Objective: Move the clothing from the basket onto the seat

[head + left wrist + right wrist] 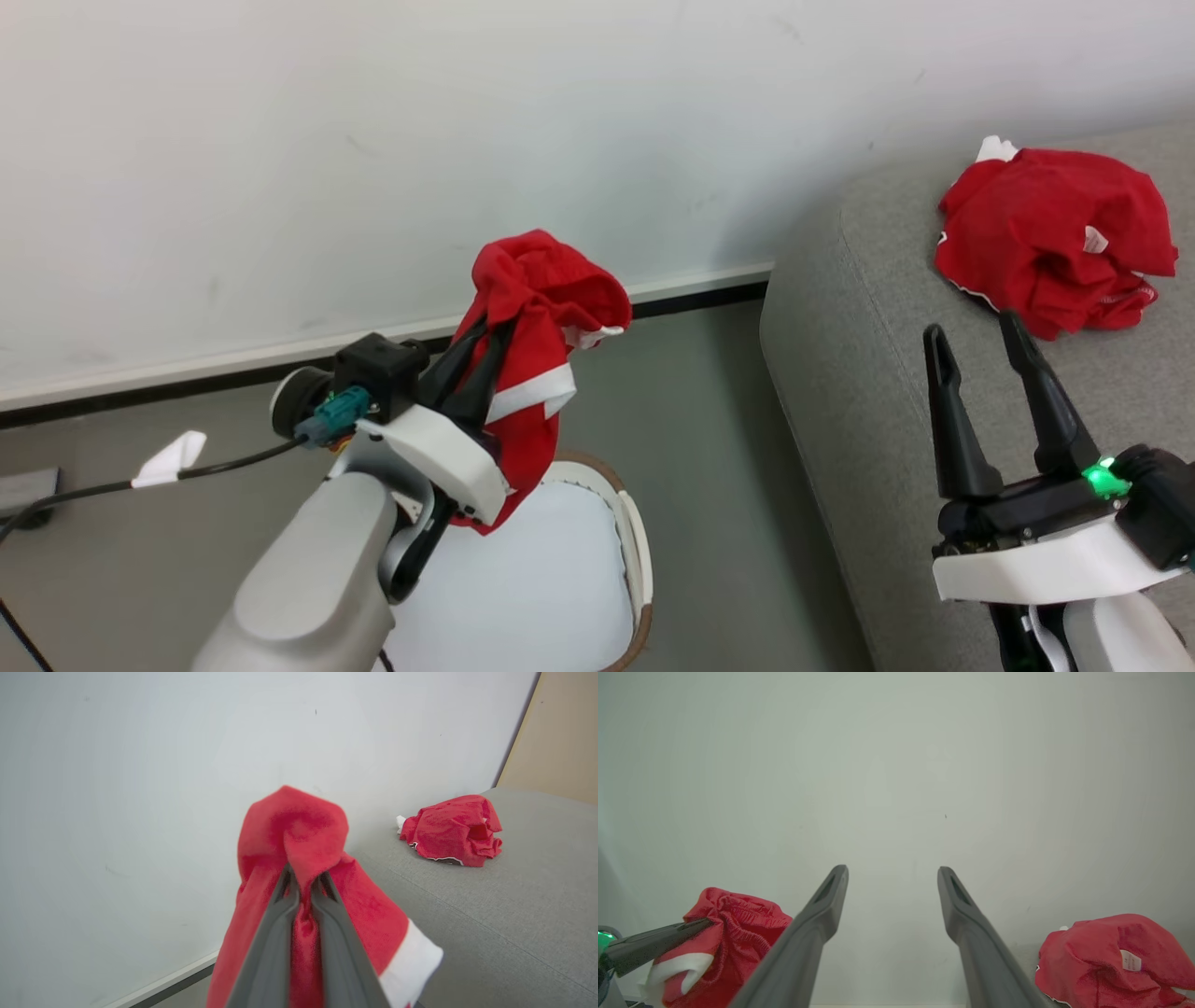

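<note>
Basket (639, 537) of white plastic with a brown rim is seen nearest, on the grey floor (719, 448) left of the sofa (859, 401). Above the basket a red garment (546, 280) with white trim is held up, pinched tight between the closed fingers of the left pincer (306, 879). To the right, the right pincer (971, 327) is spread wide and empty over the sofa's near part. Farther back, a second red garment (1055, 233) is laid crumpled on the sofa, by the white wall (373, 140).

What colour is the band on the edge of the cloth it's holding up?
White band on red cloth; clearest in the left wrist view.
</note>
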Tool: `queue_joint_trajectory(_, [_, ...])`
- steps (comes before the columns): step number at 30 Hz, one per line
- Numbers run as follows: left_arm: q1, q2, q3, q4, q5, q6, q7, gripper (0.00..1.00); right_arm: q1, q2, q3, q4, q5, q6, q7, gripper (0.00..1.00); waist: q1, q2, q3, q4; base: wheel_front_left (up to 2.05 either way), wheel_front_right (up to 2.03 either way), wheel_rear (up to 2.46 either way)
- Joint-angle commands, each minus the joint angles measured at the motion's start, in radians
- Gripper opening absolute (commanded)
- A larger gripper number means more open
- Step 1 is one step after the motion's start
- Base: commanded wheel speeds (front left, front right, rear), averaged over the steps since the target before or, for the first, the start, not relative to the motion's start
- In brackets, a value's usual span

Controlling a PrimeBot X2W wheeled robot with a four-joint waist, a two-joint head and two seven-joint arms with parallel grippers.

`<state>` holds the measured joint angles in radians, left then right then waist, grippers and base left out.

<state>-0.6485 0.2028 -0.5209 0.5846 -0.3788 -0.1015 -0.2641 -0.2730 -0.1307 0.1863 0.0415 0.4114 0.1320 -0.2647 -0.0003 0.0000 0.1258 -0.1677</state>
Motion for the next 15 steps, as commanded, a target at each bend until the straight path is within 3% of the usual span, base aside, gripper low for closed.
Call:
queue_joint_trajectory(1, [0.013,0.001,0.009,-0.029,0.006,0.0,0.0,0.0,0.022,-0.011,0.004,0.011,0.006,-0.003,0.001,1.0,0.0003,0.0,-0.025,0.008,0.0,0.0,0.0])
queue_joint_trajectory(15, [0.033,0.017,0.027,-0.27,-0.041,0.026,0.05,0.0,0.051,-0.026,0.057,0.038,0.023,-0.003,0.001,1.0,0.0003,0.0,-0.068,0.007,0.0,0.0,0.0])
